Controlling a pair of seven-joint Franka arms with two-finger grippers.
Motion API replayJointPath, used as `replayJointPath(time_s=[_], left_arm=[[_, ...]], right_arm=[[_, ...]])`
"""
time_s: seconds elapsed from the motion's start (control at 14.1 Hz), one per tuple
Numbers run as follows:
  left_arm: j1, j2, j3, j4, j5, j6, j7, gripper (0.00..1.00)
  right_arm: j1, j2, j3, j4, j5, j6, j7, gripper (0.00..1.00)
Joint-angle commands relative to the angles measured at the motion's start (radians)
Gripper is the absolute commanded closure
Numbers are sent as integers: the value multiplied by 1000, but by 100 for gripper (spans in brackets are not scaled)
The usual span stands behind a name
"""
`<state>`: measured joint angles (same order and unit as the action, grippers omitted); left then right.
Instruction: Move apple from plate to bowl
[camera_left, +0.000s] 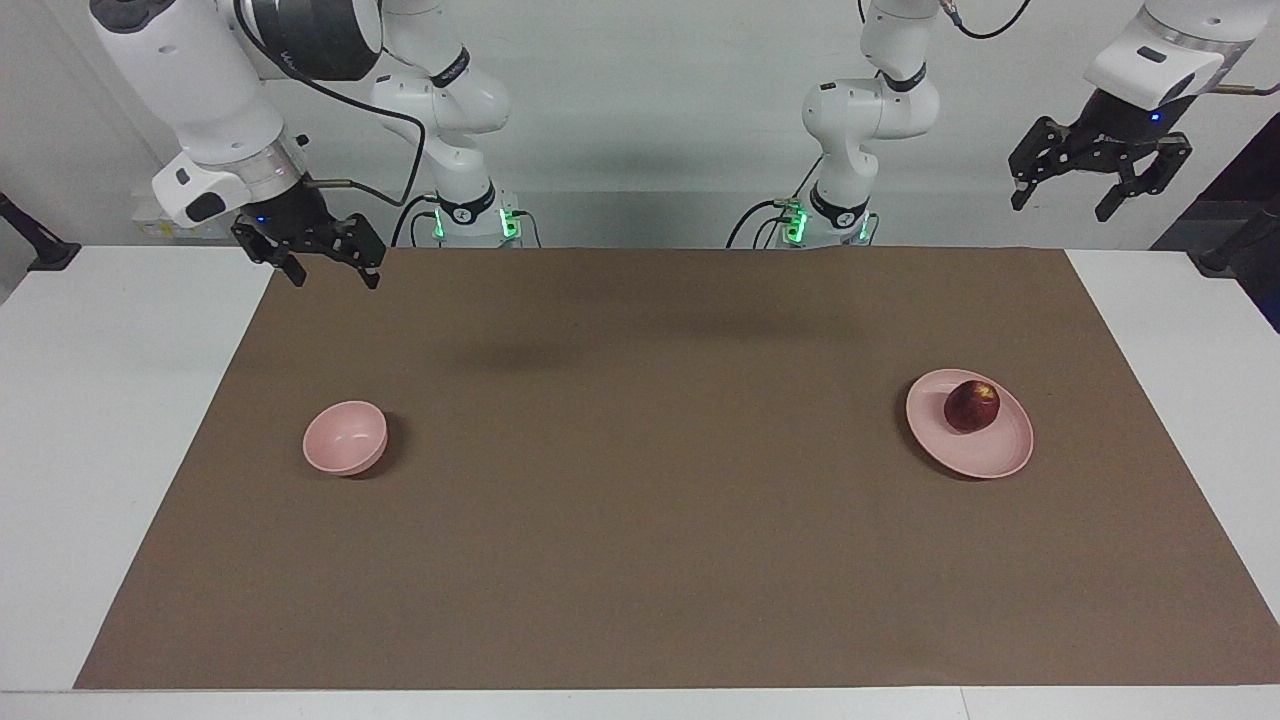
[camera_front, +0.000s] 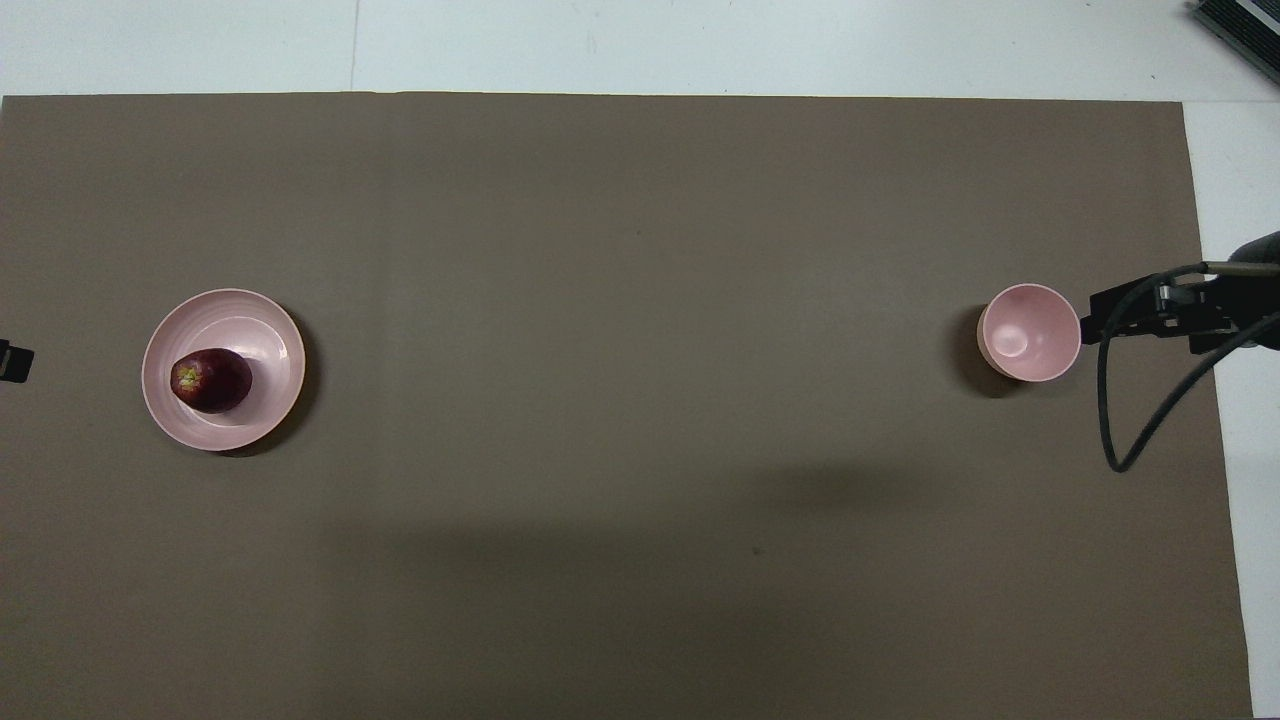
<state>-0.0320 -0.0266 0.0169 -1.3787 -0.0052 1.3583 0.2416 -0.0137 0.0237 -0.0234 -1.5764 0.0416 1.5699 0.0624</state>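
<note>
With the apple (camera_left: 972, 405) resting on the plate (camera_left: 1000, 462) near the left arm's end of the desk, the left gripper (camera_left: 1063, 203), jaws apart, should descend straight over it, while the right gripper (camera_left: 335, 273), also apart, waits above the bowl's (camera_left: 345, 437) end

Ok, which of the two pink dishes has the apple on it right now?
The plate, the wide flat dish toward the left arm's end of the table, holds the apple. The bowl, smaller and deeper, sits empty toward the right arm's end.

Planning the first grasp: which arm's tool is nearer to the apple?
Left. The left tool hangs raised at the apple's end of the table; the right tool is raised at the bowl's end.
</note>
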Motion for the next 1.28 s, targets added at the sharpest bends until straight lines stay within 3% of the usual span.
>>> replayJointPath(time_s=[0.0, 0.21, 0.85, 1.21], left_arm=[[4, -26, -11, -25, 14, 2, -8, 0], [0, -26, -14, -23, 4, 7, -8, 0], [1, -26, -12, -26, 4, 10, -1, 0], [3, -52, -12, -75, 2, 35, 2, 0]], right_arm=[[-3, 12, 14, 54, -31, -16, -27, 0], [-3, 16, 25, 82, -48, -67, -30, 0], [-2, 16, 25, 76, -20, -60, -29, 0], [0, 13, 26, 75, -19, -67, -29, 0]])
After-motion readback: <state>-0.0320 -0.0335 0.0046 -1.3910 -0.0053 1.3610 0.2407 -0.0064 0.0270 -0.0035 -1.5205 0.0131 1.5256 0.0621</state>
